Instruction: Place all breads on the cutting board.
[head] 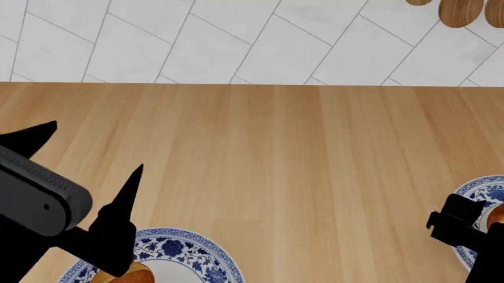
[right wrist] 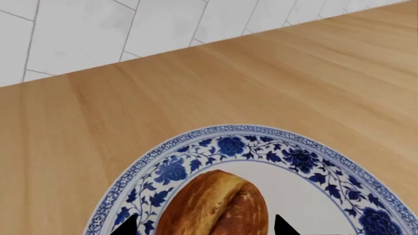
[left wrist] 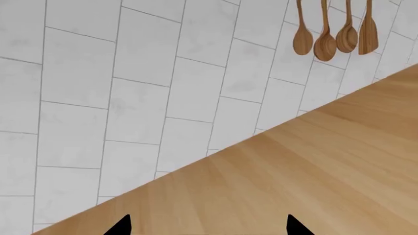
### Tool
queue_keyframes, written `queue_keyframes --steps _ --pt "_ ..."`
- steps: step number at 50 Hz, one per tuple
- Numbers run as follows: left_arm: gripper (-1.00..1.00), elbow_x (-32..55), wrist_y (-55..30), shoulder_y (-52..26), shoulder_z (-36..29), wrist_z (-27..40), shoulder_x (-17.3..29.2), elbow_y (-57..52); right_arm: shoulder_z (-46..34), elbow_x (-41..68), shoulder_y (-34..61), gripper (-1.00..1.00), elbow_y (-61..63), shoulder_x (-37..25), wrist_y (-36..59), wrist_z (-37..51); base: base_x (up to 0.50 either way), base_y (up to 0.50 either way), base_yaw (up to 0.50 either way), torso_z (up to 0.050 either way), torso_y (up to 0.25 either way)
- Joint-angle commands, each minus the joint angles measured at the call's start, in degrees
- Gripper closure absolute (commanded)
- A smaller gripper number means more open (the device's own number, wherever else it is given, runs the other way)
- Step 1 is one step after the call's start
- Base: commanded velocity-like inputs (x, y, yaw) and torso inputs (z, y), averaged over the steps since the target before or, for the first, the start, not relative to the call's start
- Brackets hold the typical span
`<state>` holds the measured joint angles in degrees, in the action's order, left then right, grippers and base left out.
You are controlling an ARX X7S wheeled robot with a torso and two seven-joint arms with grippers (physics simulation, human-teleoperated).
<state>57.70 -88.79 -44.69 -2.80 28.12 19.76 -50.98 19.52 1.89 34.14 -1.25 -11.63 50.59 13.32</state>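
An oval golden-brown loaf [right wrist: 216,205] with paler streaks lies on a blue-and-white plate [right wrist: 294,156]. My right gripper [right wrist: 205,226] is open, with one fingertip on each side of the loaf and a small gap at each. In the head view this gripper [head: 463,227] is at the right edge over that plate [head: 478,190], and a sliver of the loaf [head: 496,216] shows. My left gripper [head: 93,148] is open and empty above bare countertop; it also shows in the left wrist view [left wrist: 209,226]. A bit of another bread [head: 130,275] shows on a second plate [head: 200,254]. The cutting board is out of view.
The light wood countertop [head: 291,159] runs back to a white tiled wall [head: 236,41]. Several wooden spoons [left wrist: 336,34] hang on the wall, also seen in the head view's upper right corner [head: 464,12].
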Motion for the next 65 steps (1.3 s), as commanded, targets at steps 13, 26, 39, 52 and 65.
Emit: queue_keyframes --steps 13,26,39,52,65 --pt "-1.00 19.5 0.8 -1.6 2.7 12.7 0.7 1.3 0.9 -0.1 2.0 -1.00 -5.4 1.6 -2.9 -0.7 0.00 0.00 0.00 0.000 0.000" --pt "-1.00 23.5 3.0 -1.7 1.0 16.1 2.3 1.2 2.1 0.6 2.8 -1.00 -9.0 1.2 -5.0 -0.1 0.00 0.00 0.00 0.000 0.000" --pt "-1.00 31.5 4.6 -3.1 0.2 23.1 3.6 1.5 2.1 1.1 2.2 1.00 -10.1 1.3 -6.6 -0.1 0.00 0.00 0.00 0.000 0.000" --pt "-1.00 30.3 6.6 -3.0 -1.0 22.2 4.2 1.4 -7.4 -2.6 -2.2 1.00 25.3 0.8 7.8 0.1 0.00 0.00 0.00 0.000 0.000" --pt "-1.00 40.4 10.2 -2.9 0.2 28.1 9.3 2.4 -20.0 -3.1 6.0 1.00 56.7 -4.2 33.2 -1.5 0.00 0.00 0.00 0.000 0.000"
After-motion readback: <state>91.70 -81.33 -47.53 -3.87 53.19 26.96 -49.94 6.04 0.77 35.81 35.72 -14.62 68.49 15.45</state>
